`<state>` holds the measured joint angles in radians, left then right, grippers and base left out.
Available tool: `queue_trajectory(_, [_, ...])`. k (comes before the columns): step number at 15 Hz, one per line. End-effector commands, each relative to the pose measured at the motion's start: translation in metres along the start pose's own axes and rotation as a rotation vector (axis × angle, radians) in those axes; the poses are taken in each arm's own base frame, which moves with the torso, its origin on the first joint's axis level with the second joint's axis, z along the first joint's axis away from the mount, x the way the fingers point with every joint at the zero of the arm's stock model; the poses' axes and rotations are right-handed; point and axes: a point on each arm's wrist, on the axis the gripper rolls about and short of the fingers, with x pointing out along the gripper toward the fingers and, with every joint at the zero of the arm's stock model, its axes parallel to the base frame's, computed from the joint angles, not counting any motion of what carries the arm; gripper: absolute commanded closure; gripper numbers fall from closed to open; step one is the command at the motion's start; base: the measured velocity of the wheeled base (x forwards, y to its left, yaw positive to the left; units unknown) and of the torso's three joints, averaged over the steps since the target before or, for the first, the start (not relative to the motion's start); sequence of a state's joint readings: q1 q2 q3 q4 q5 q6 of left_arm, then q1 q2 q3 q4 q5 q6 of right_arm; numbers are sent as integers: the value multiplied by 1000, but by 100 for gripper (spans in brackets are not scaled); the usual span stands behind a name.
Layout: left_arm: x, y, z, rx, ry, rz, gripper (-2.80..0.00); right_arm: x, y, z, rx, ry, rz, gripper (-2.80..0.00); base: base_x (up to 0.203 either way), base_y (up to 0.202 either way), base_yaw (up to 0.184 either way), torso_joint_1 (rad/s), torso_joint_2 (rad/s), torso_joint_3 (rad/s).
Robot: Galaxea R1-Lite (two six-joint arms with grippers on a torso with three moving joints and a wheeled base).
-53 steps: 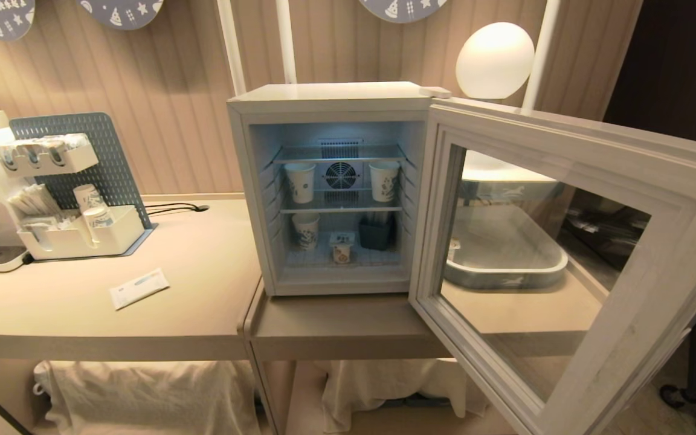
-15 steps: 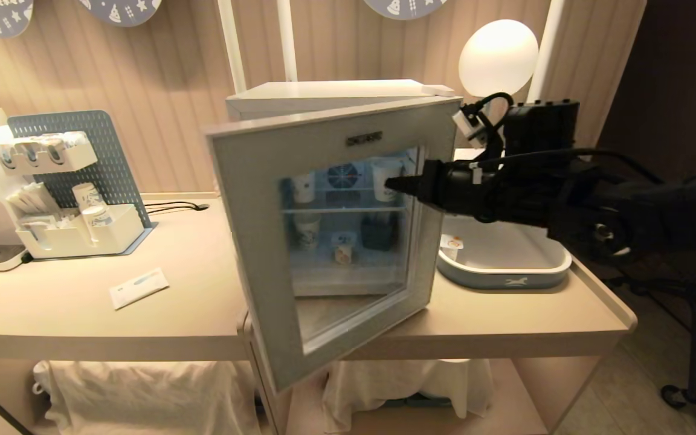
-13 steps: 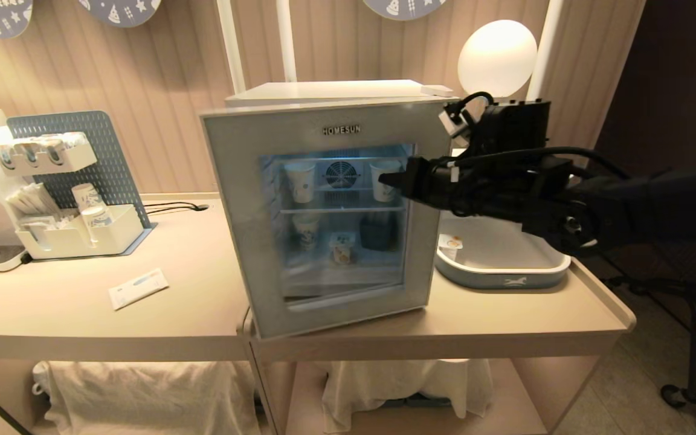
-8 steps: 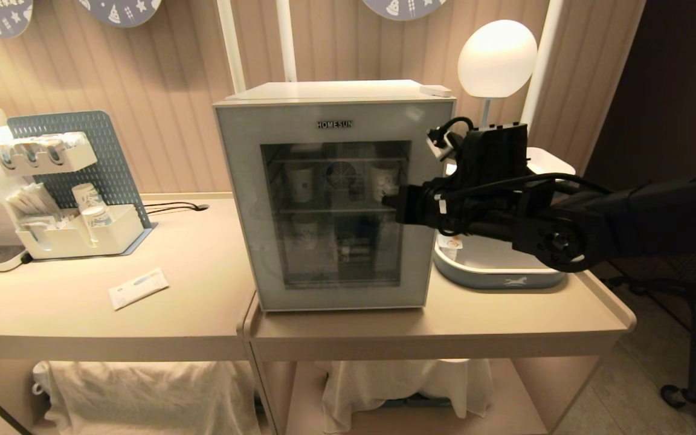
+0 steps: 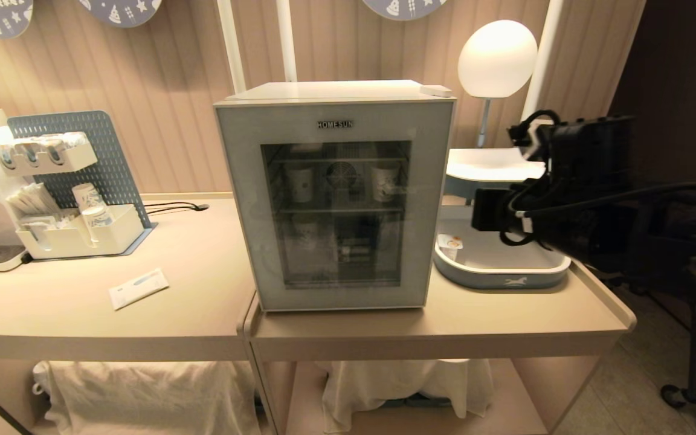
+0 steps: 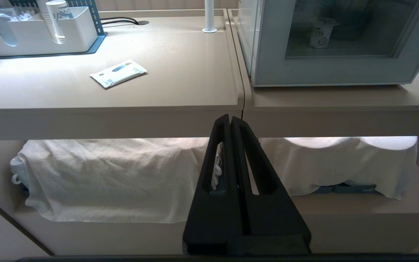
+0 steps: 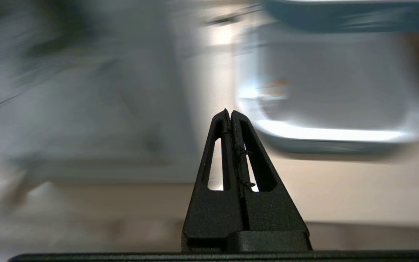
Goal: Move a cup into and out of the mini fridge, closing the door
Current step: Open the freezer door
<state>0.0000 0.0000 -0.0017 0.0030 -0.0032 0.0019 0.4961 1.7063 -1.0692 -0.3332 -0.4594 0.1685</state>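
Note:
The mini fridge (image 5: pixel 336 90) stands in the middle of the counter. Its door (image 5: pixel 240 205) is shut flat against the front, and the inside is dark behind the glass. In the left wrist view the cup (image 6: pixel 320 32), a small white pot, shows through the glass on the fridge's lowest shelf. My right gripper (image 5: pixel 478 211) hangs to the right of the fridge, over the tray and clear of the door. Its fingers (image 7: pixel 219 145) are shut on nothing. My left gripper (image 6: pixel 230 118) is parked low in front of the counter's edge, shut and empty.
A grey-blue tray (image 5: pixel 505 277) to the right of the fridge holds another small foil-lidded pot (image 5: pixel 449 243). A globe lamp (image 5: pixel 498 57) stands behind it. On the left are a white organiser with paper cups (image 5: pixel 76 232) and a flat packet (image 5: pixel 139 287). Taller paper cups stand on the fridge's shelves.
The door swung from wide open to shut, pushed by my right gripper. The fridge's inner light went out. My right gripper then drew back to the right, off the door.

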Motion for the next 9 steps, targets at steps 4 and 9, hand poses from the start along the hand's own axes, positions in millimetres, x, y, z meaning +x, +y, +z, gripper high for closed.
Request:
queue_trajectory(4, [0,0,0,0,2,0,0,-120,-97,22,62,-219,-546,0,0,0,0,0,0,0])
queue_trajectory(9, [0,0,0,0,2,0,0,-232,-157,-39,160,-368,-890,0,0,0,0,0,0,0])
